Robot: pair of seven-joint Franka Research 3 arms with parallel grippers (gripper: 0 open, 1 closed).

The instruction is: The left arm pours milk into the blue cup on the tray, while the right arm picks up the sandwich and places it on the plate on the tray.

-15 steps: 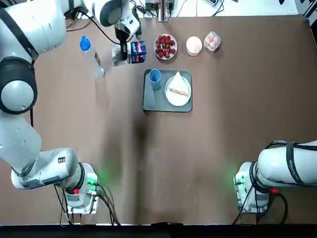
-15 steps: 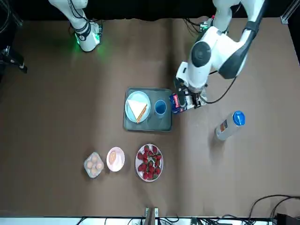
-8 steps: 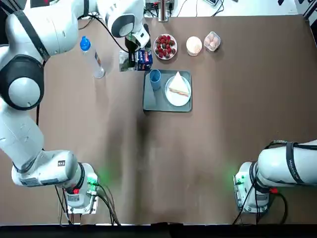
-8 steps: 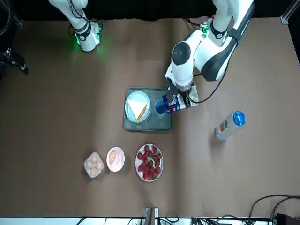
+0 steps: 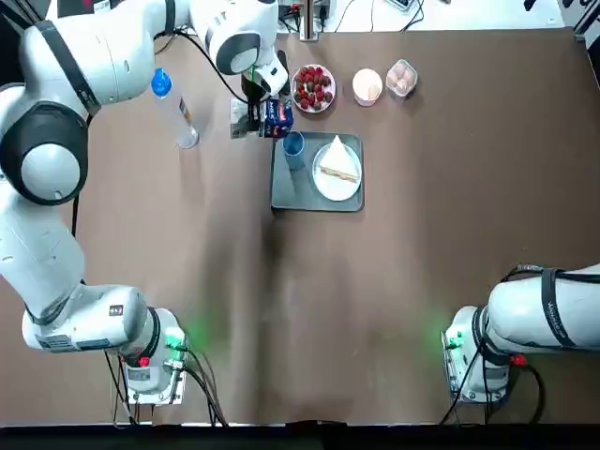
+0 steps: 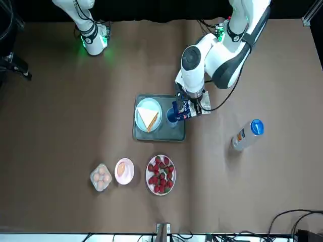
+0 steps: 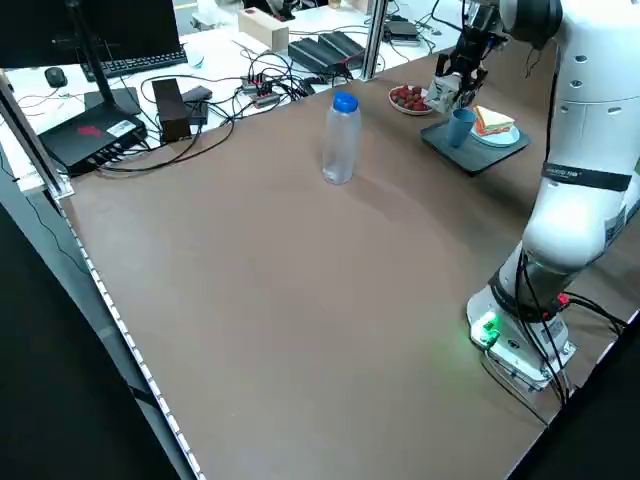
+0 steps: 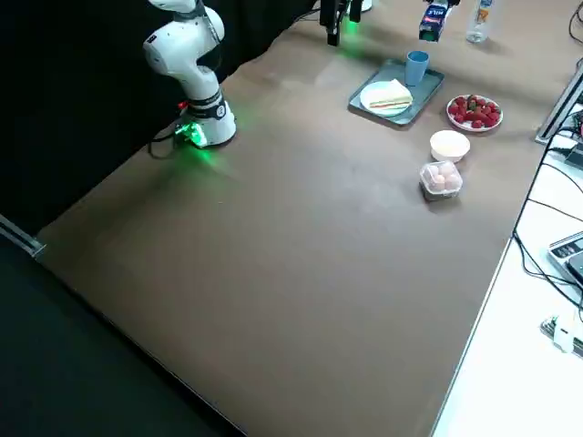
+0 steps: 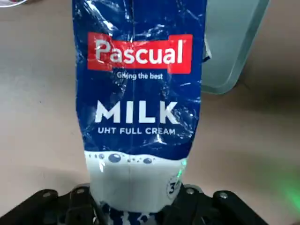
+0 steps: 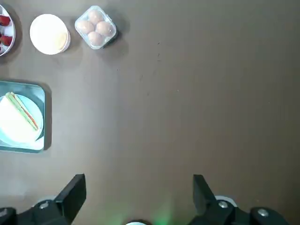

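Observation:
My left gripper [image 5: 255,112] is shut on the milk [image 5: 279,117], a blue and white carton tipped on its side in the air. Its top end points at the blue cup [image 5: 293,146], which stands on the far left corner of the grey tray [image 5: 291,192]. The left wrist view shows the milk [image 9: 140,93] clamped at its base by the left gripper [image 9: 136,208]. The sandwich [image 5: 339,167] lies on the white plate [image 5: 330,191] on the tray. My right gripper [image 10: 138,197] is open and holds nothing, parked high near its base.
A clear bottle with a blue cap [image 5: 173,108] stands left of the carton. Behind the tray sit a dish of strawberries [image 5: 313,87], a small white bowl [image 5: 367,85] and a box of eggs [image 5: 401,77].
The left arm has carried the carton a little rightward and down, closer to the tray's far left corner next to the blue cup. The right arm has not moved.

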